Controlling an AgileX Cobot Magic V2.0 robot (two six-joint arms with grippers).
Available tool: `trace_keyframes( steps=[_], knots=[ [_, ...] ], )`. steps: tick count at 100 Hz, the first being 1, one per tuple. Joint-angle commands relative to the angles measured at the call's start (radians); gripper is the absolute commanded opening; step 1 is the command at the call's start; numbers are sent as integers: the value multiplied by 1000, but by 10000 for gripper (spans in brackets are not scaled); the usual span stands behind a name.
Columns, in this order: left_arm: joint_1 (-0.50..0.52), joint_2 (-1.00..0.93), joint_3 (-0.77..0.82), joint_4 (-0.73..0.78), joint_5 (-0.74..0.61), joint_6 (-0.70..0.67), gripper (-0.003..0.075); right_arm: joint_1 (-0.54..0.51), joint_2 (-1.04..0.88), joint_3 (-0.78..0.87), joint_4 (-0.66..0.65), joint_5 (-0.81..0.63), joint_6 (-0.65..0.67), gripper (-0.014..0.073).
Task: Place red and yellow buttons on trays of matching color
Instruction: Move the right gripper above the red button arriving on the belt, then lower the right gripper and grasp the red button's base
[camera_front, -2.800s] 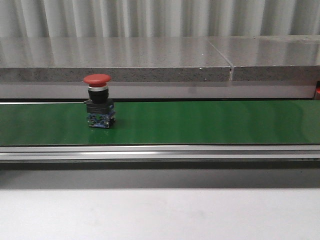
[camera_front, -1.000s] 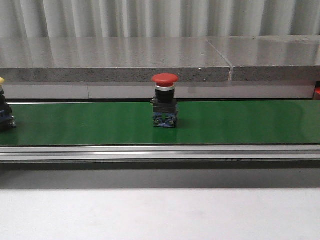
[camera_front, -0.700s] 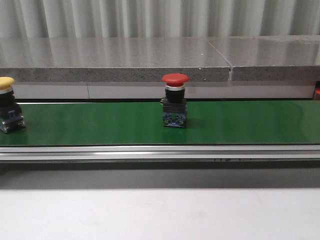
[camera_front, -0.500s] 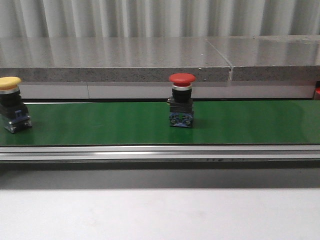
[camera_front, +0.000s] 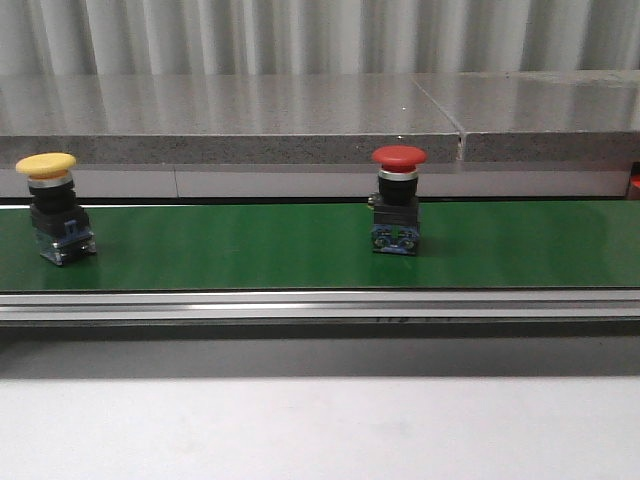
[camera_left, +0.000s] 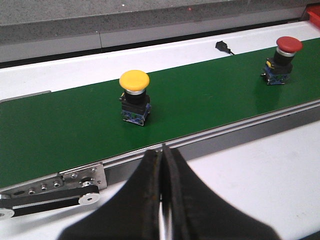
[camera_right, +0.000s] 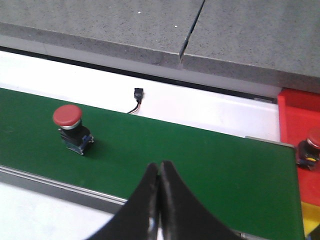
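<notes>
A red button (camera_front: 398, 201) with a mushroom cap stands upright on the green belt (camera_front: 250, 250), right of its middle; the same red button (camera_left: 281, 61) (camera_right: 71, 128) shows in both wrist views. At the belt's left end stands a yellow button (camera_front: 56, 209) (camera_left: 134, 96). My left gripper (camera_left: 162, 152) is shut and empty, on the near side of the belt across from the yellow button. My right gripper (camera_right: 160, 166) is shut and empty over the belt's near edge, apart from the red button. A red tray (camera_right: 295, 120) holding another red button (camera_right: 310, 146) lies past the belt's right end.
The belt runs in an aluminium frame (camera_front: 320, 305) with a pulley bracket (camera_left: 60, 187) at its left end. Behind it stretches a grey stone ledge (camera_front: 300, 120). A small black cable connector (camera_right: 138, 95) lies on the white strip behind the belt. White table (camera_front: 320, 430) is in front.
The red button has ridden the belt from left of centre to right of centre. The yellow button has come into view at the left edge and moved right. Neither gripper shows in the earlier frames.
</notes>
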Motion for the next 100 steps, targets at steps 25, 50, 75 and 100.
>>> trace_keyframes(
  steps=[25,50,75,100],
  knots=[
    [-9,6,-25,-23,-65,-1,-20,144,340,-273,63,111,-16,559],
    [-9,6,-25,-23,-65,-1,-20,226,613,-420,87,183,-16,562],
    [-9,6,-25,-23,-65,-1,-20,247,835,-496,88,183,-30,562],
    [-9,6,-25,-23,-65,-1,-20,247,980,-555,68,150,-33,562]
  ],
)
